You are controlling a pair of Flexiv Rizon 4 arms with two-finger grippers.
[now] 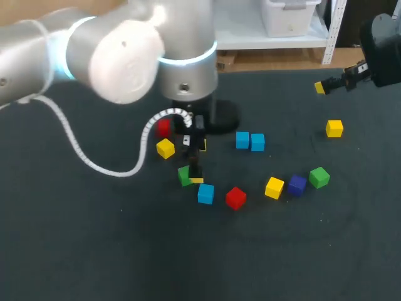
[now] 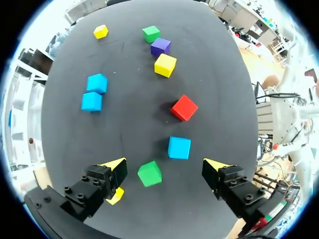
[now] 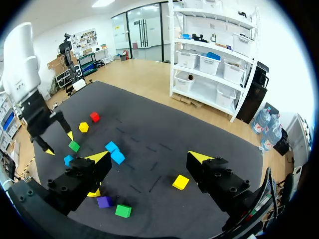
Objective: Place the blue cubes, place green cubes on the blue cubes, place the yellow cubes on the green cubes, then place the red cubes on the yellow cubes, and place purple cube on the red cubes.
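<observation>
Two blue cubes [image 1: 242,140] sit side by side on the table [image 1: 94,251]. I think the blue step comes now. The left gripper [image 2: 164,163] hangs over a green cube [image 2: 149,173], its fingers wide apart and holding nothing. Next it needs to go to a blue cube and squeeze it. The right gripper [image 3: 148,155] is open too, high up and far from the cubes.

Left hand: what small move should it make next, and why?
Probably move to a blue cube for a grasp: the left hand is open with the green cube between its fingers, untouched, and two blue cubes already sit side by side.
</observation>
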